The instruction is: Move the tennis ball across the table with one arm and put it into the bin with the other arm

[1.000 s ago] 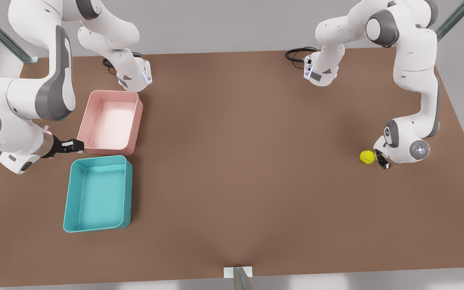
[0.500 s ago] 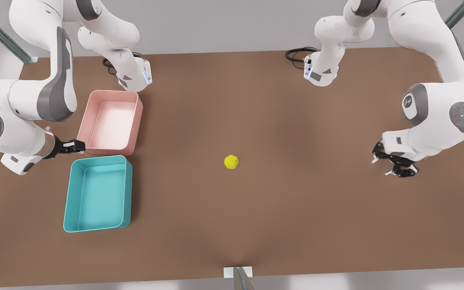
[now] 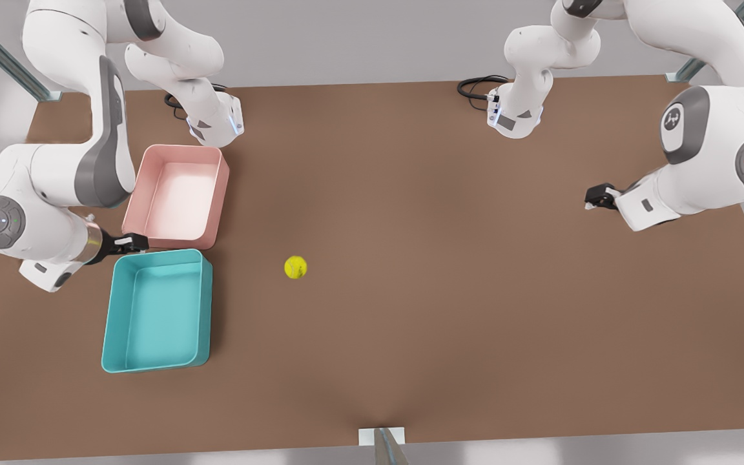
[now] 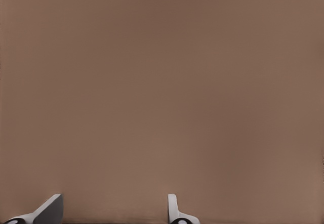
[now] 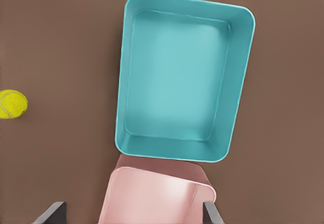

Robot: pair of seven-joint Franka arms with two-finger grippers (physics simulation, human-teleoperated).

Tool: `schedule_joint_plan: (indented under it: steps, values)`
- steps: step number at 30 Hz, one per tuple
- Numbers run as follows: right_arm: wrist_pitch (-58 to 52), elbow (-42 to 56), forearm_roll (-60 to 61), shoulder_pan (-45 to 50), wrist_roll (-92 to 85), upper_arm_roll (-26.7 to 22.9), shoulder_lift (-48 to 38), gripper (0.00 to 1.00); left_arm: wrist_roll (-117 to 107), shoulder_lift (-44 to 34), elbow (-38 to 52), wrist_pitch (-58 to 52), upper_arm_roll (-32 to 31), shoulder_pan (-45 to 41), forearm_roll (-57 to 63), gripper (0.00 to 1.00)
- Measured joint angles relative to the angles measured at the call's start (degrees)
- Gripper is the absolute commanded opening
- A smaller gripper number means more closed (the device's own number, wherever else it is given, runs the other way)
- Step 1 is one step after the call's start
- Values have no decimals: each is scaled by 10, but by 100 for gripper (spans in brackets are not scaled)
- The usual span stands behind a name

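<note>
Spread fingertips of the right gripper (image 3: 132, 243) are seen in its wrist view with nothing between them, poised over the pink bin (image 5: 157, 196) beside the teal bin (image 5: 185, 77), with the tennis ball (image 5: 12, 104) lying apart on the table (image 5: 61, 42). Bare brown surface alone is met between the parted, empty fingers (image 4: 174, 210) of the left gripper (image 3: 595, 197). From the front view the tennis ball (image 3: 295, 267) is placed near the teal bin (image 3: 155, 310), well apart from the left gripper.

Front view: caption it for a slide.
Tennis ball lies loose on the table near the teal bin; right tool beside the bins, left tool far away.
</note>
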Motion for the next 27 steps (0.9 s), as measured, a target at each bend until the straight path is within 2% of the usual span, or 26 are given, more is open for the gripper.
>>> schedule_joint_plan:
  steps: [6,11,15,27]
  values:
    - [97,47,66,168,79,2,131,100,-75,0,0,-10,-2,-1,0,100]
    - [219,25,84,192,158,2,198,100,-121,-1,-1,-14,-3,-3,0,100]
    - [320,-92,93,198,210,1,177,100,-149,0,-1,-16,-1,-1,0,100]
    - [503,-291,102,242,314,2,104,100,-205,3,-3,-19,0,0,-1,100]
